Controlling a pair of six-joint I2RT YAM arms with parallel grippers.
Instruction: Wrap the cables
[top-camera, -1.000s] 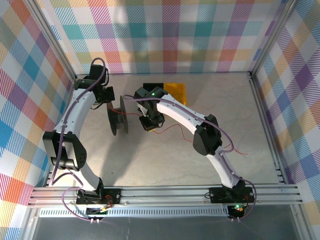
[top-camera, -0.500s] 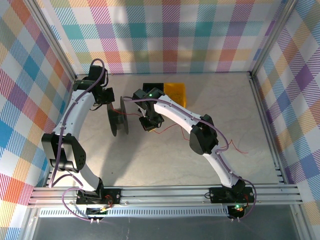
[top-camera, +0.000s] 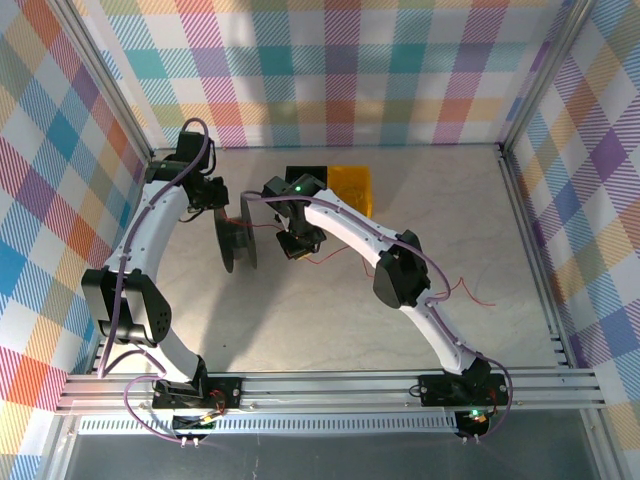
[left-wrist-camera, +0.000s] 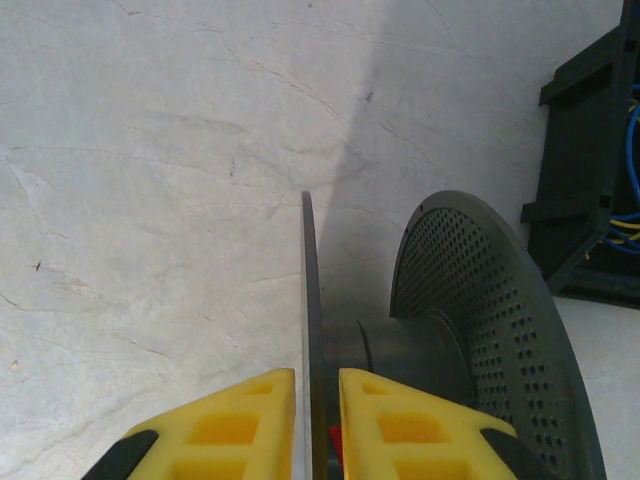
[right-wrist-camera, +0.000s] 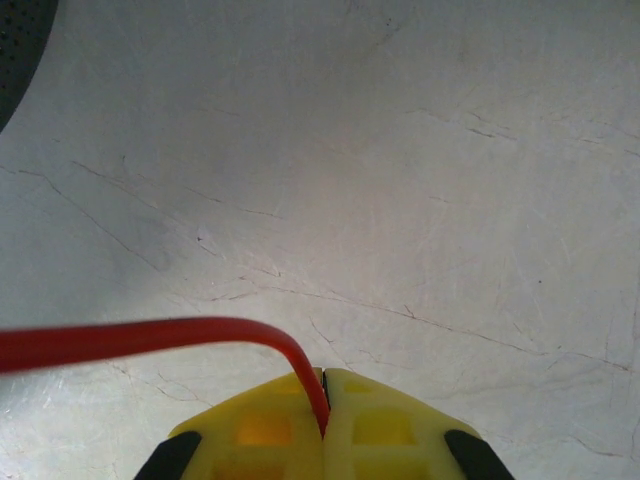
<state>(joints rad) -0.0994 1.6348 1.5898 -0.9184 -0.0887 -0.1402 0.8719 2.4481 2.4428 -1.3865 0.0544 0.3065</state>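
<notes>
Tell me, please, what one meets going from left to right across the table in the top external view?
Black spool → right gripper → yellow container → loose end of the cable.

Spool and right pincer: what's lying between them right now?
A red wire spans the gap above bare table, running from the direction of the spool into the shut right pincer. The right wrist view shows it best.
</notes>
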